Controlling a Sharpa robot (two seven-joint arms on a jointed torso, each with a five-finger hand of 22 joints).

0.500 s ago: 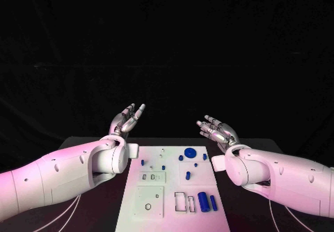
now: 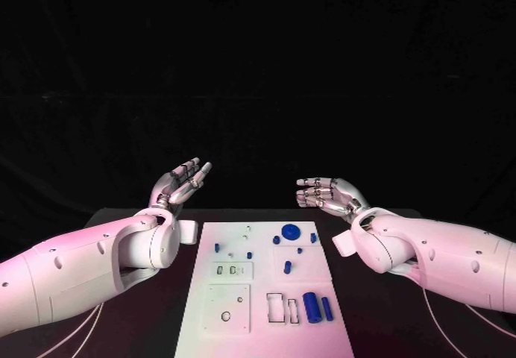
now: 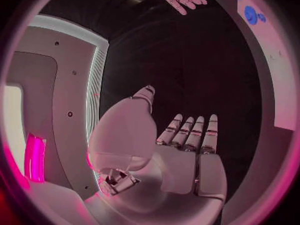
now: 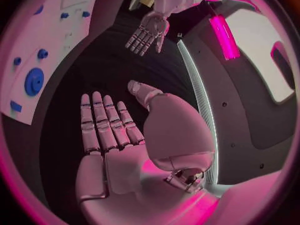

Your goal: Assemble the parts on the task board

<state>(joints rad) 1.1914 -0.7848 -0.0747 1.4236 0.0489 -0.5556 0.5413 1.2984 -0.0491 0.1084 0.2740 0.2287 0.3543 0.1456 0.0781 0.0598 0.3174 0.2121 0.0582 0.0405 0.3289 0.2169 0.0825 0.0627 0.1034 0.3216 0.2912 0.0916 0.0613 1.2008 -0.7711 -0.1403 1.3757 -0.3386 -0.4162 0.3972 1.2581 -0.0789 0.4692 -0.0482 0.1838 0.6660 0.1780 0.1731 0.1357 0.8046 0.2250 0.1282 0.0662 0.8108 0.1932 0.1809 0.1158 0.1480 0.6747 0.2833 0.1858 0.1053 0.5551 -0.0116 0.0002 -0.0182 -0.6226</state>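
My left hand (image 2: 180,181) and right hand (image 2: 326,194) hover beyond the white board (image 2: 269,328), fingers apart, holding nothing; blue parts (image 2: 312,306) lie on it.

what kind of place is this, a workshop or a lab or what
Most likely a robotics lab or test cell set up for an assembly trial. A white task board with small blue parts lies on a black table, dark backdrop behind, and the left hand and right hand are raised above it, empty.
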